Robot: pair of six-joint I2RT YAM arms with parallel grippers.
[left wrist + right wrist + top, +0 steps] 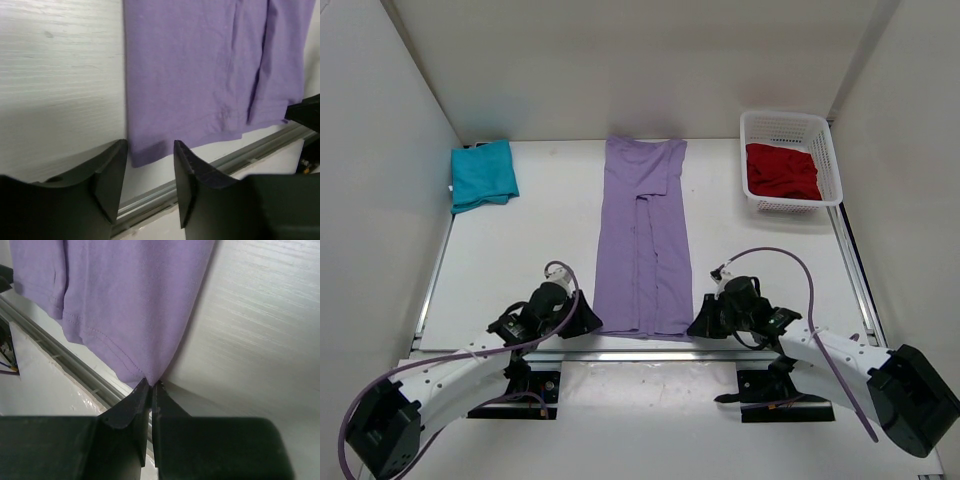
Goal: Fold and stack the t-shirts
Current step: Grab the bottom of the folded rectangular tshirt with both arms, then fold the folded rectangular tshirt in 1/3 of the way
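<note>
The lavender t-shirt (642, 240) lies in a long strip down the table's middle, its sides folded inward, hem toward me. My right gripper (698, 325) is shut on the hem's near right corner (150, 377); in the right wrist view the cloth (125, 300) rises from the pinched tips (151, 384). My left gripper (588, 322) stands open at the near left corner, and the left wrist view shows that corner (145, 152) between the spread fingertips (150, 145), ungripped. A folded teal t-shirt (483, 173) rests at the back left. The red t-shirt (782, 172) lies crumpled in the basket.
The white lattice basket (790, 118) stands at the back right against the wall. A metal rail (640, 355) runs along the table's near edge just on the near side of both grippers. White walls close in the left, back and right sides.
</note>
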